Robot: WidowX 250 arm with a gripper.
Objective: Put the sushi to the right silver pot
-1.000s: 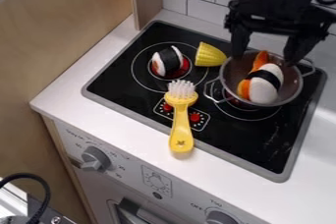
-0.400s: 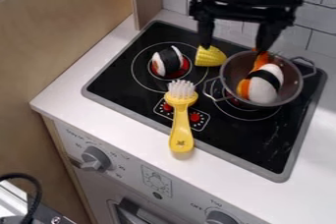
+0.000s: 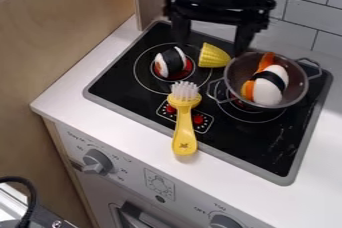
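- Wooden wall (image 3: 60, 72) at left.
- White counter (image 3: 75, 103) around a black stovetop (image 3: 113, 89).
- Gripper (image 3: 211, 48) over the stovetop's back, fingers wide apart.
- White tiles (image 3: 294, 12) behind.
- White sushi (image 3: 268, 91), black band, orange edge, in the pot (image 3: 235, 74).

Tight around the gripper (image 3: 211, 47), roomier toward the front of the stove top (image 3: 257, 139).
As seen in the camera view, I've got the yellow corn piece (image 3: 213, 55) just below the spread gripper, the banded sushi (image 3: 176, 61) near on its left and the silver pot (image 3: 298, 91) near on its right, handles jutting out; the tiled wall (image 3: 304, 14) stands behind. Ahead of it, a narrow bare lane runs between the brush (image 3: 184, 124) and the pot's near handle, widening onto open black glass in front of the pot.
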